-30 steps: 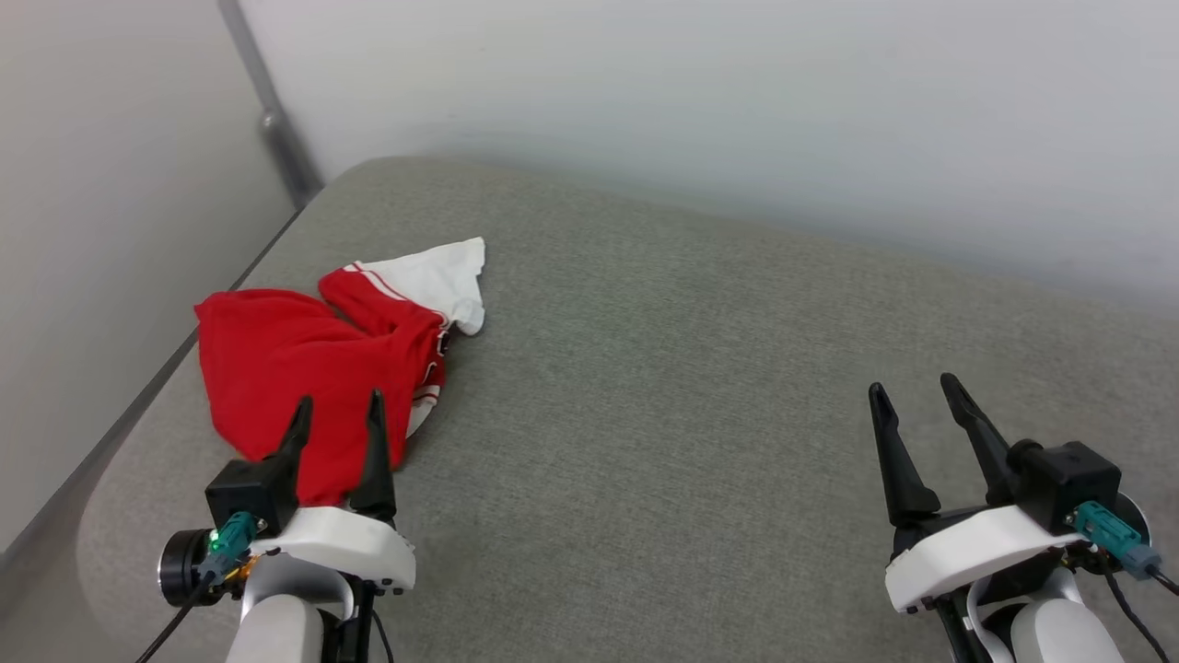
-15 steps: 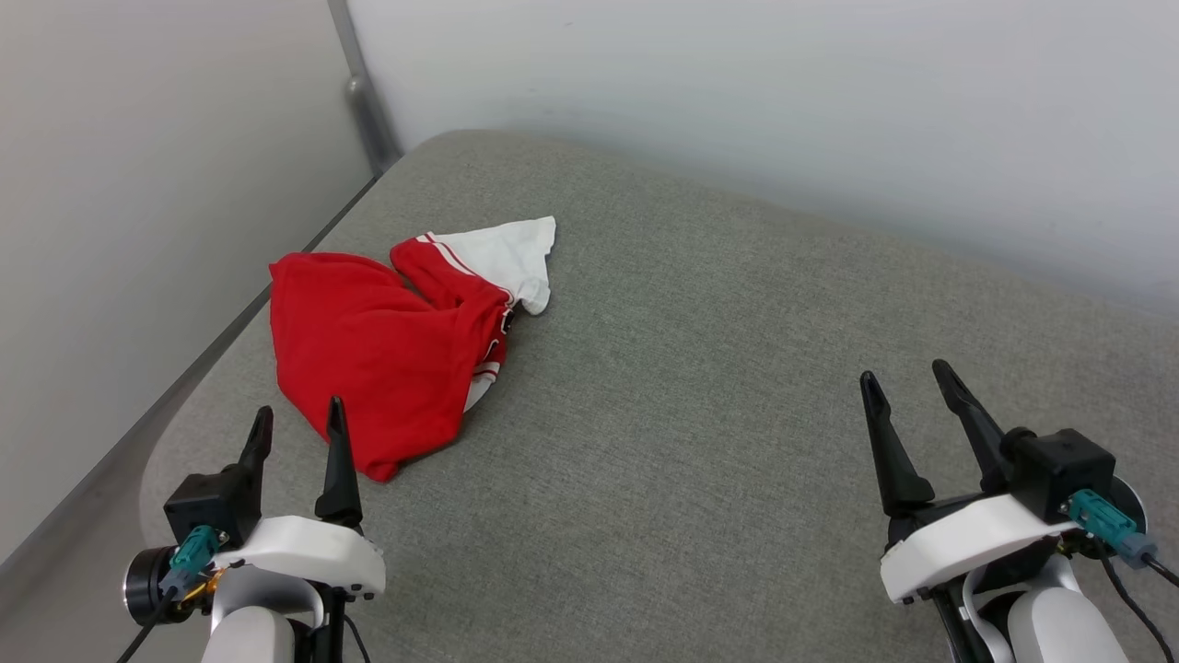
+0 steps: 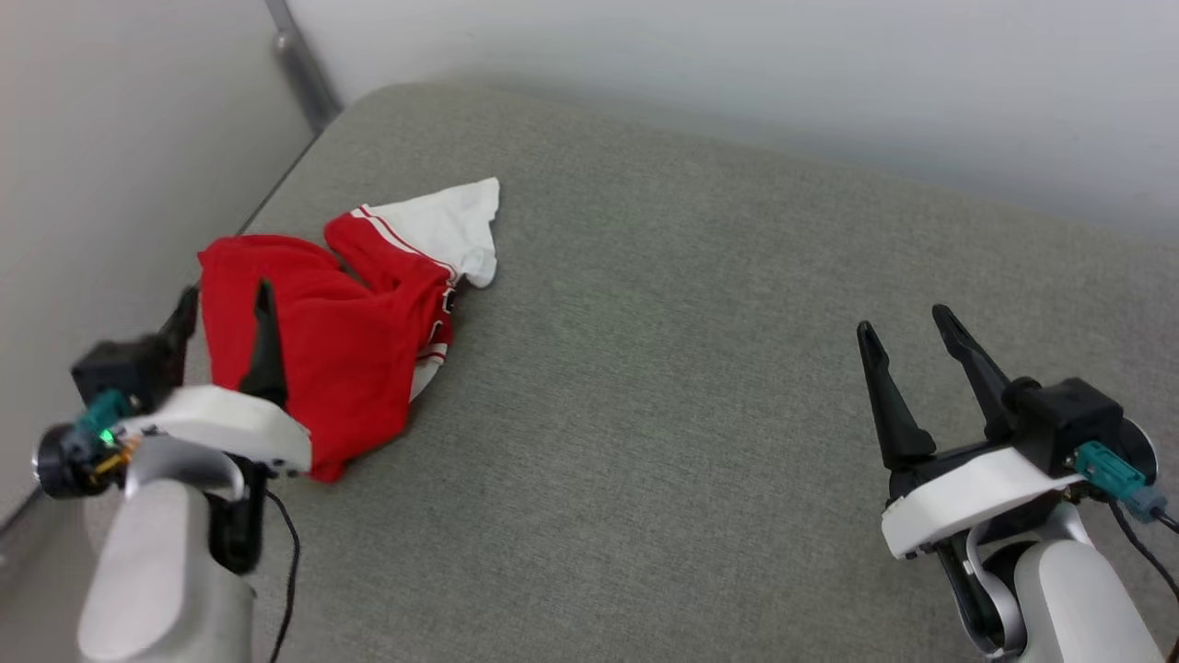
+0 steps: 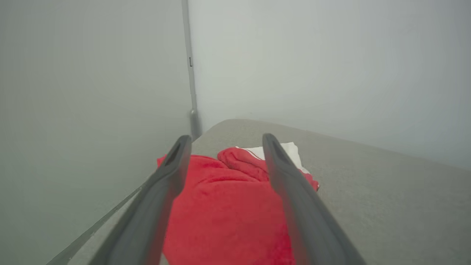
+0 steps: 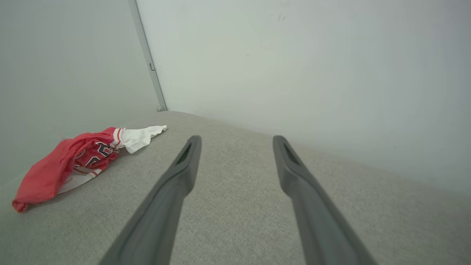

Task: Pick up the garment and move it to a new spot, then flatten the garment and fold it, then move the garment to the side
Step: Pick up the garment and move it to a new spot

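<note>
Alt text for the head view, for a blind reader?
A crumpled red garment with a white sleeve lies at the left of a grey padded surface. The open left gripper reaches over it; the open right gripper sits apart, lower right.

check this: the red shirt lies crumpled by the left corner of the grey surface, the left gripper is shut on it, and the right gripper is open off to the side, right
Not quite: the left gripper is open, jaws apart and not clamped on the garment, as the left wrist view shows. The rest holds.
</note>
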Available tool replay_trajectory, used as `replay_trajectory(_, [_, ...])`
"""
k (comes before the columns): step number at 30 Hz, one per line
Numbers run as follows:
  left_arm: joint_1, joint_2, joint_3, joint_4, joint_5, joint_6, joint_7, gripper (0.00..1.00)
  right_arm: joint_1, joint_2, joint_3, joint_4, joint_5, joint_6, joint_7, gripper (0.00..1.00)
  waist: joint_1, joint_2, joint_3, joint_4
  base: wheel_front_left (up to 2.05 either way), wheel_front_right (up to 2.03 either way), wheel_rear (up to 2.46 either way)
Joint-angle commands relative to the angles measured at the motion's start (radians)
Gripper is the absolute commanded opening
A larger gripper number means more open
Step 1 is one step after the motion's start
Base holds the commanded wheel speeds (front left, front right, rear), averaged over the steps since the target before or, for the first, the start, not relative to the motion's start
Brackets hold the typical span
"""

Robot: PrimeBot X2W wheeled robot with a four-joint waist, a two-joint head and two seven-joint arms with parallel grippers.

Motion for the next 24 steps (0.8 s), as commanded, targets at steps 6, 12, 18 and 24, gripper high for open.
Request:
replay_trajectory(6, [-0.186, 0.159, -0.022, 0.064, -0.123, -0.015, 0.239, 1.0, -0.076, -0.019, 0.025, 0.002, 0.008, 0.0, -0.01, 1.0, 0.0, 0.0, 0.152, -0.12, 0.0, 0.0, 0.0])
replay_trajectory(12, [-0.228, 0.383, -0.109, 0.052, -0.367, -0.016, 0.611, 1.0, -0.115, -0.02, 0.039, 0.036, 0.019, 0.0, -0.03, 1.0, 0.0, 0.0, 0.233, -0.191, 0.0, 0.0, 0.0])
replay_trajectory(18, [-0.184, 0.509, -0.105, 0.096, -0.539, -0.016, 0.928, 1.0, -0.16, -0.022, 0.054, 0.067, 0.026, 0.0, -0.056, 1.0, 0.0, 0.0, 0.292, -0.232, 0.0, 0.0, 0.0])
replay_trajectory(24, [-0.166, 0.503, -0.097, 0.126, -0.584, 0.003, 1.012, 1.0, -0.19, -0.027, 0.071, 0.084, 0.033, 0.0, -0.064, 1.0, 0.0, 0.0, 0.332, -0.247, 0.0, 0.0, 0.0])
